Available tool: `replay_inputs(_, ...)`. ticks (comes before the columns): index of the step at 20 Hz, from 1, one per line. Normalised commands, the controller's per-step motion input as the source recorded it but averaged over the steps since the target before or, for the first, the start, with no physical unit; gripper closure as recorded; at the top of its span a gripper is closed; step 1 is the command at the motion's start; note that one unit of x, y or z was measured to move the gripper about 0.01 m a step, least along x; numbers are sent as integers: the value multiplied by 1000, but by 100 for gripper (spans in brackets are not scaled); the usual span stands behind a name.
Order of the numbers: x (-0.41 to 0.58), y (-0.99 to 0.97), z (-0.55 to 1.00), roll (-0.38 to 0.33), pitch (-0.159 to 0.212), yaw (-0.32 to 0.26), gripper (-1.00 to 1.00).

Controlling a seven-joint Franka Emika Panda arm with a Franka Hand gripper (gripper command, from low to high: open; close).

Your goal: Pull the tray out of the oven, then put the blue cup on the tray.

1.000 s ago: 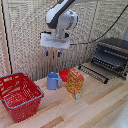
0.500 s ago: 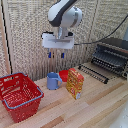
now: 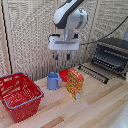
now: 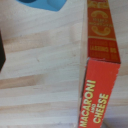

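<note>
The blue cup (image 3: 53, 80) stands upright on the wooden bench (image 3: 95, 107), mouth up, its handle turned toward the exterior view's right, near the red basket (image 3: 19, 95) on its left and just beside a small red bowl (image 3: 64, 75) on its right. An orange box (image 3: 75, 83) marked macaroni and cheese stands upright in front of the bowl, slightly nearer the camera than the cup; in the wrist view the box (image 4: 100, 65) runs from top to bottom of the picture, and only a corner of the cup (image 4: 47, 4) shows at the edge. The oven (image 3: 112, 55) sits at the exterior view's right, far side of the bench, its door lowered and its long axis running left to right. The tray (image 3: 93, 72) lies inside it behind the open door, its wires running along its length. The pincer (image 3: 62, 56) hangs in the air above the cup and bowl, apart from both, fingers pointing straight down with a clear gap between them, holding nothing. What the cup contains cannot be told from these views.
</note>
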Motion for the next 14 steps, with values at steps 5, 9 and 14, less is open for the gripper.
replay_inputs(5,483,201,-456,-118,1,114,-100)
replay_inputs(9,527,62,-326,-111,0,1,-100)
replay_inputs(14,139,0,-274,-22,71,33,-100)
